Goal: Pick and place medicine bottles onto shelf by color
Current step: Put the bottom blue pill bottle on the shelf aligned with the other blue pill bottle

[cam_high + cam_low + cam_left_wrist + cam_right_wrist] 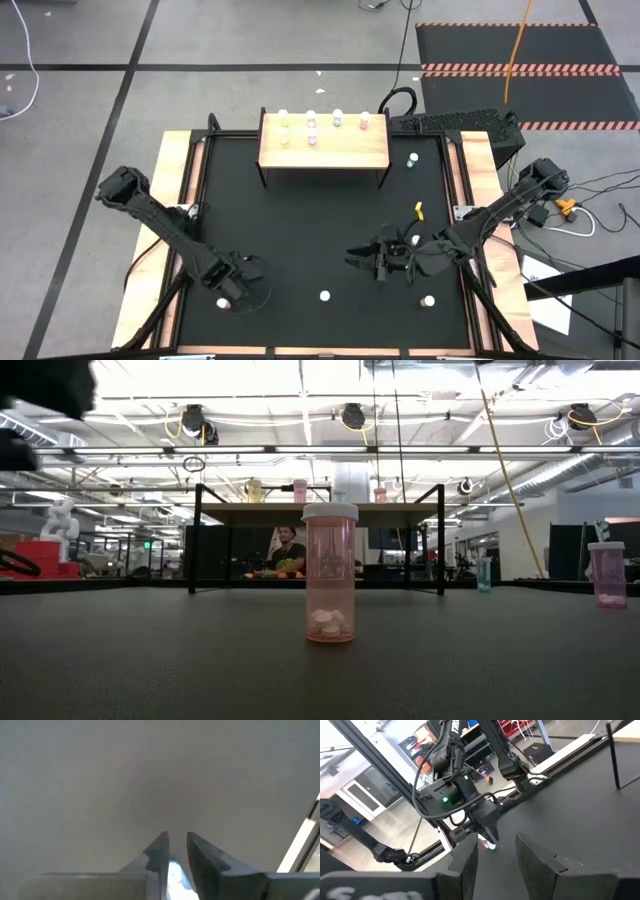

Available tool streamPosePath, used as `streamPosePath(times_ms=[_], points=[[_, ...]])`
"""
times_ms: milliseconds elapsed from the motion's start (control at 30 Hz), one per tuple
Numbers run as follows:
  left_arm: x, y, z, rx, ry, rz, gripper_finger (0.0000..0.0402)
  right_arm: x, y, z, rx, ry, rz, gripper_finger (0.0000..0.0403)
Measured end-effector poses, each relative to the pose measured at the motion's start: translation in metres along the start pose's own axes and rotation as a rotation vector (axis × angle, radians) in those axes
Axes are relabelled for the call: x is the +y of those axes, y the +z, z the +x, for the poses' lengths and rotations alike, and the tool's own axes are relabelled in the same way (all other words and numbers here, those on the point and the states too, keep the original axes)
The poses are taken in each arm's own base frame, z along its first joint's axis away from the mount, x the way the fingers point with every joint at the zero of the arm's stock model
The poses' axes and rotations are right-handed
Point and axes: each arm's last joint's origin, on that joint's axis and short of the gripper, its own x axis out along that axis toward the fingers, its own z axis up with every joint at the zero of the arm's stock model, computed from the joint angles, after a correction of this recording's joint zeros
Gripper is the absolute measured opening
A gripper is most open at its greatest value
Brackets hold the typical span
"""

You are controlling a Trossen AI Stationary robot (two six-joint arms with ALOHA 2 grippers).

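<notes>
My left claw [224,300] pinches a blue bottle [175,877] above the surface [300,230]. My right claw [378,262] waits with fingers apart.

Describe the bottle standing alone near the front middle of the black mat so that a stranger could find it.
Start at the wooden shelf at the table's far edge and come straight toward the near edge. Between the left tool and the right tool stands a pink bottle with a white cap, alone, pills at its bottom.
</notes>
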Motion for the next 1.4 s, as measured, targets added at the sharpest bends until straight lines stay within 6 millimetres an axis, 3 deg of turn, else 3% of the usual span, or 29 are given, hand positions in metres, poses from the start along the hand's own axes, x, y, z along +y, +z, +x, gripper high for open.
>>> streamPosePath(times_ms=[167,300,467,667,800,1000,1400], points=[[0.001,0.011,-0.004,-0.008,-0.019,-0.019,0.0050,0.000,0.007,-0.007,-0.004,0.001,-0.016,0.0123],[0.002,0.003,-0.010,0.050,-0.019,-0.104,0.0074,-0.003,0.009,-0.007,0.006,-0.019,-0.029,0.0123],[0.004,-0.013,-0.011,0.112,0.063,-0.239,0.0145,-0.007,0.012,-0.005,-0.003,-0.036,-0.025,0.0123],[-0.003,-0.021,-0.011,0.130,0.036,-0.305,0.0249,-0.008,0.012,-0.004,-0.006,-0.038,-0.020,0.0123],[0.000,-0.027,-0.008,0.142,0.061,-0.338,0.0278,-0.008,0.012,-0.004,-0.006,-0.038,-0.005,0.0123],[0.005,-0.034,0.001,0.156,0.088,-0.365,0.0256,-0.007,0.013,-0.004,-0.016,-0.029,0.010,0.0123],[0.000,-0.035,0.001,0.147,0.044,-0.350,0.0143,-0.006,0.014,-0.004,-0.023,-0.029,0.021,0.0123]])
